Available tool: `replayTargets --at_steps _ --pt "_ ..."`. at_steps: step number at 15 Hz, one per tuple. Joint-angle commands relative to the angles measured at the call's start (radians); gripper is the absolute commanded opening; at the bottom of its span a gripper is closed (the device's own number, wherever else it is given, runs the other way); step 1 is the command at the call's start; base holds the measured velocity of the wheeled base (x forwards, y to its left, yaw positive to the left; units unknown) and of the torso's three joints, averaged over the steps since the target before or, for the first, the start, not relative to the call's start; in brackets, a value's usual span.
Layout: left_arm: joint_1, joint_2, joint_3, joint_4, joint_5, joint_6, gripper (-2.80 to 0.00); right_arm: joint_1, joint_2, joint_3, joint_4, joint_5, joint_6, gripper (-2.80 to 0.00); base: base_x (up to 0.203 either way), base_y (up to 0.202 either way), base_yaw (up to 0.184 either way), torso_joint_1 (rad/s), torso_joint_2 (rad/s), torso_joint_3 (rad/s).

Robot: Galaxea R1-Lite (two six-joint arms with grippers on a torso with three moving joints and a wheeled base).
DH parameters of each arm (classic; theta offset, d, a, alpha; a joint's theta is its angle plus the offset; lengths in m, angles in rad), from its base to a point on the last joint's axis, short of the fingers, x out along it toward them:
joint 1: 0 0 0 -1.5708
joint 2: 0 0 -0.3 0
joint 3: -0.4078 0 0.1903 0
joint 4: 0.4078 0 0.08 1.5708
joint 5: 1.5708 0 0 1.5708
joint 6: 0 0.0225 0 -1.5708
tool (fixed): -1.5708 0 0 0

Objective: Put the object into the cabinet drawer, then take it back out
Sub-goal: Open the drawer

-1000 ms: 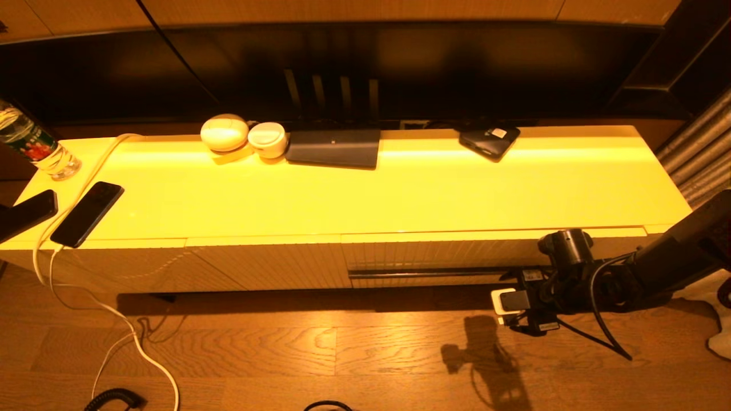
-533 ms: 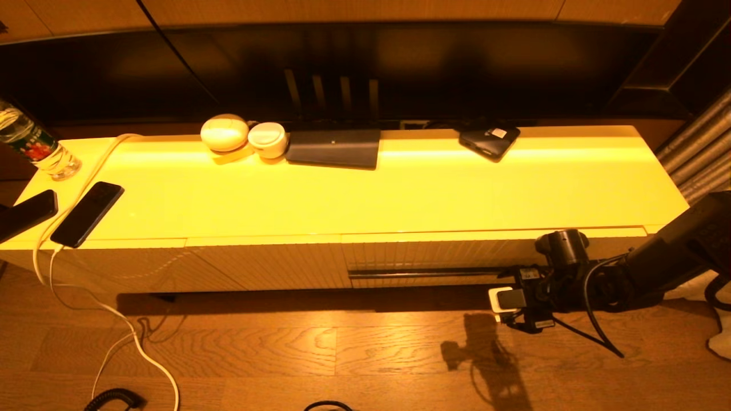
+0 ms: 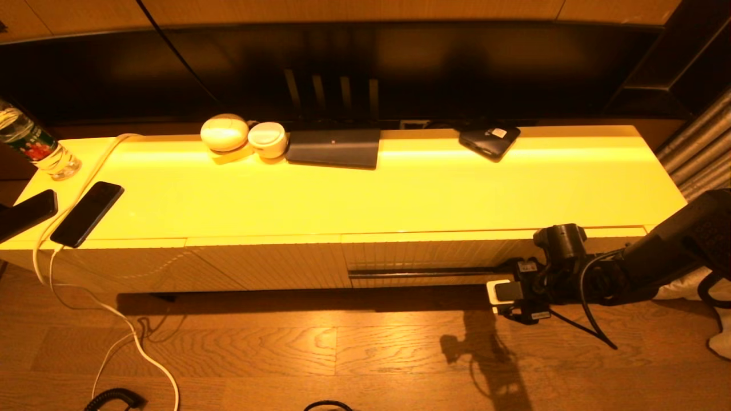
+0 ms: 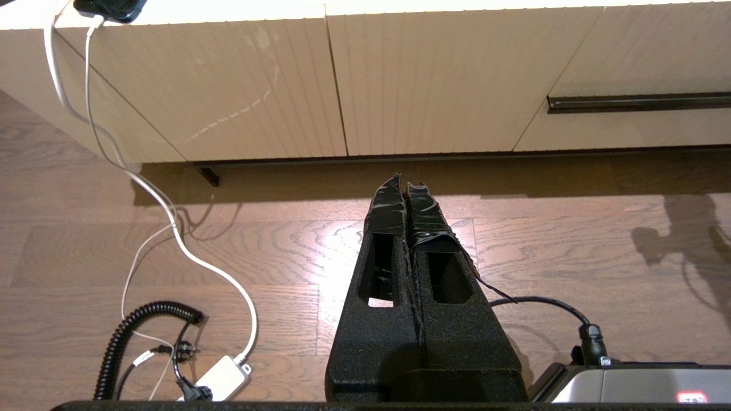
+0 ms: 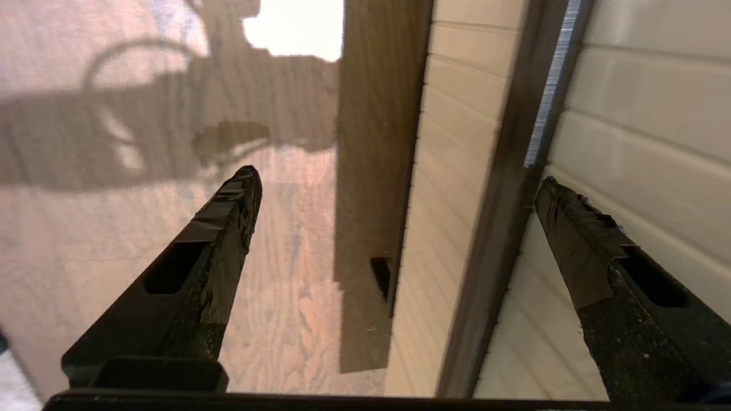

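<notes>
Your right hand (image 5: 394,177) has crept closer to the drawer (image 3: 434,257) front, fingers spread either side of its handle slot (image 3: 422,273), near the cabinet's right end. The drawer is shut, so opening comes first. No bottle shows there. Your left hand (image 4: 406,185), pressed together, hangs parked above the floor.

On the bench: two dark phones (image 3: 87,213) (image 3: 25,214), two round white cases (image 3: 224,132) (image 3: 267,139), one labelled bottle (image 3: 35,147), one flat grey box (image 3: 334,148), one small black device (image 3: 489,140). Below, one slotted drawer front (image 3: 434,256).
</notes>
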Motion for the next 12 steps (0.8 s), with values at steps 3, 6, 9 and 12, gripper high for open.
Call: replayTargets --at_steps 3,6,9,12 --pt "0.000 0.000 0.002 -0.001 0.000 0.000 -2.80 0.001 0.022 -0.012 -0.007 0.000 -0.007 0.00 0.000 0.000 0.000 0.000 0.00 0.000" --pt "0.000 0.000 0.002 -0.001 0.001 0.000 -2.80 0.001 0.046 -0.028 -0.032 -0.006 -0.007 0.00 0.000 0.000 0.000 0.000 0.00 0.000" --pt "0.000 0.000 0.002 -0.001 0.000 0.000 -2.80 -0.004 0.060 -0.053 -0.032 -0.009 -0.008 0.00 0.000 0.000 0.000 0.000 0.00 0.000" --pt "0.000 0.000 0.002 -0.001 0.001 0.000 -2.80 -0.005 0.063 -0.043 -0.031 -0.010 -0.009 0.00 0.000 0.000 0.000 0.000 0.00 0.000"
